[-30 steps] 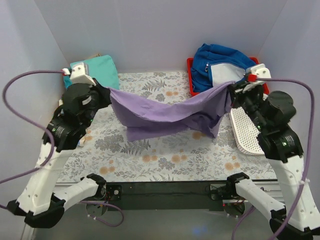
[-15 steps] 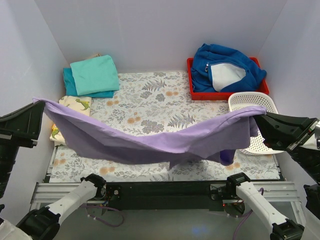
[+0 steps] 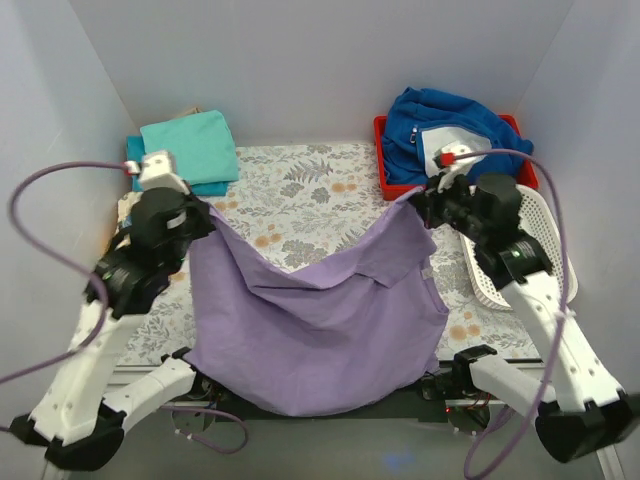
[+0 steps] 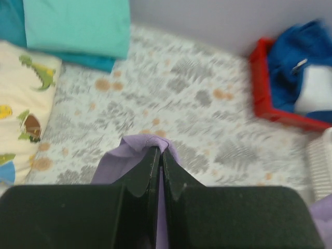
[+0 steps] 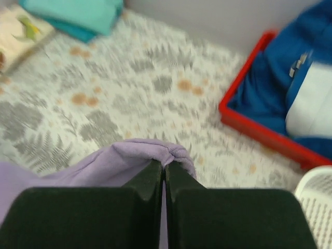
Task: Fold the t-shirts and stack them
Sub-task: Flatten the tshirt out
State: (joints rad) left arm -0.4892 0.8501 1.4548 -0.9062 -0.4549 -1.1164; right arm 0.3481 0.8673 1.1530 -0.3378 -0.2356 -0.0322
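The lavender-purple t-shirt hangs spread between both grippers, and its lower edge drapes over the table's near edge. My left gripper is shut on its left top corner. My right gripper is shut on its right top corner. Both corners are held above the floral table. A folded turquoise t-shirt lies on a darker teal one at the back left; they also show in the left wrist view.
A red tray at the back right holds the royal-blue fleece jacket. A white slotted basket stands at the right, partly under my right arm. A cream dinosaur-print cloth lies at the left edge.
Both grippers have come lower and a little closer together. The shirt, stretched in a long band before, now hangs down as a broad sheet over the near edge.
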